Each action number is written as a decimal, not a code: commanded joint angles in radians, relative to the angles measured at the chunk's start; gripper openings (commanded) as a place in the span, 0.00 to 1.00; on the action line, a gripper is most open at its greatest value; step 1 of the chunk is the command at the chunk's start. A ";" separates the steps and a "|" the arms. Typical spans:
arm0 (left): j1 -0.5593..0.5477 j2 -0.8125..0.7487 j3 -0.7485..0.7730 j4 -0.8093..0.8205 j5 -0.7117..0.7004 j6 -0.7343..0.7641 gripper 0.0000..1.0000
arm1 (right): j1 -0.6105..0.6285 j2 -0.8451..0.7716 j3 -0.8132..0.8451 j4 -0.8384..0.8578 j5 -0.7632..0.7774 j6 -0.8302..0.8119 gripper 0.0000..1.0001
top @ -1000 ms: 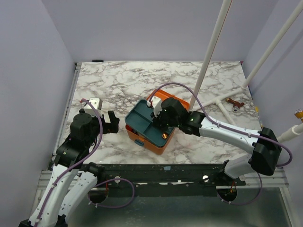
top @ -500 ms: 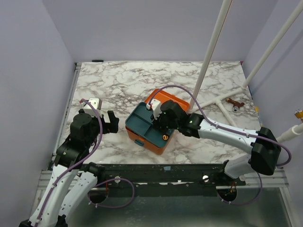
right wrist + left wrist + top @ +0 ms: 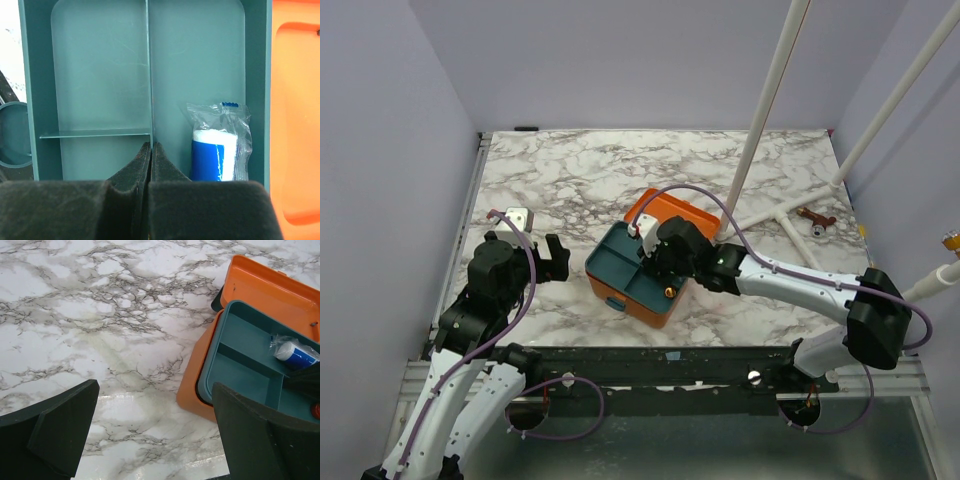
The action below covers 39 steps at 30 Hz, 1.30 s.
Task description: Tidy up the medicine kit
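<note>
The medicine kit (image 3: 658, 309) is an orange box lying open near the table's middle, its lid (image 3: 670, 212) laid back on the far side. A dark teal compartment tray (image 3: 616, 262) sits in its top. A blue and white bandage roll (image 3: 219, 148) in clear wrap lies in the tray's right compartment. My right gripper (image 3: 657, 262) hangs over the tray. In the right wrist view my right gripper (image 3: 151, 146) has its jaws pressed together on the tray's middle divider (image 3: 148, 70). My left gripper (image 3: 558, 259) stands wide open left of the kit, and my left gripper (image 3: 155, 390) holds nothing over the marble.
A small white block (image 3: 519, 216) sits on top of my left gripper. White pipes (image 3: 760, 120) rise at the right, with a reddish tool (image 3: 815, 218) beside their base. Purple walls close in the marble table (image 3: 570, 180).
My right gripper has come down a little, so more of the orange lid shows. The left arm has not moved.
</note>
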 commanded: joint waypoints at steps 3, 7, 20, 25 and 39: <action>0.004 -0.013 -0.012 0.013 -0.029 -0.010 0.98 | 0.010 0.035 -0.028 -0.020 0.016 0.005 0.01; 0.004 -0.015 -0.013 0.013 -0.030 -0.010 0.98 | 0.014 0.061 -0.032 -0.029 0.009 0.006 0.01; 0.005 -0.026 -0.013 0.012 -0.051 -0.013 0.98 | 0.058 0.178 0.001 -0.035 -0.007 -0.128 0.01; 0.006 -0.045 -0.013 0.004 -0.103 -0.023 0.98 | 0.070 0.213 0.027 -0.029 -0.103 -0.238 0.01; 0.009 -0.069 -0.016 0.010 -0.114 -0.034 0.99 | 0.074 0.264 0.080 -0.109 -0.294 -0.697 0.01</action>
